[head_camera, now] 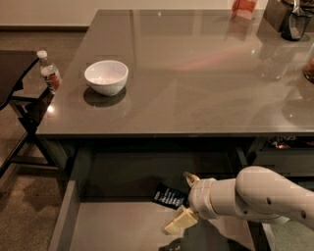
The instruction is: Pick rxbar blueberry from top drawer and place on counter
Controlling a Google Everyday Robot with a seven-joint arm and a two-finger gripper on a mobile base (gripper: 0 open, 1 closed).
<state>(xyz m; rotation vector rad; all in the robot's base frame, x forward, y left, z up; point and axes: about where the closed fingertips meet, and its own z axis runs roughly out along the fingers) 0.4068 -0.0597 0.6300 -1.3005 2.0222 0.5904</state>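
Observation:
The rxbar blueberry, a small dark navy bar with white lettering, lies flat in the top drawer, near its back and to the right of the middle. The grey drawer is pulled open below the counter. My gripper comes in from the right on a white arm and sits inside the drawer, just right of the bar. Its cream fingers are spread apart, one behind the bar and one in front of it, with the bar's right end between them. It holds nothing.
A white bowl stands on the counter's left part. A small water bottle stands beside a dark side table at the left. A red-orange package and dark containers stand at the counter's far right.

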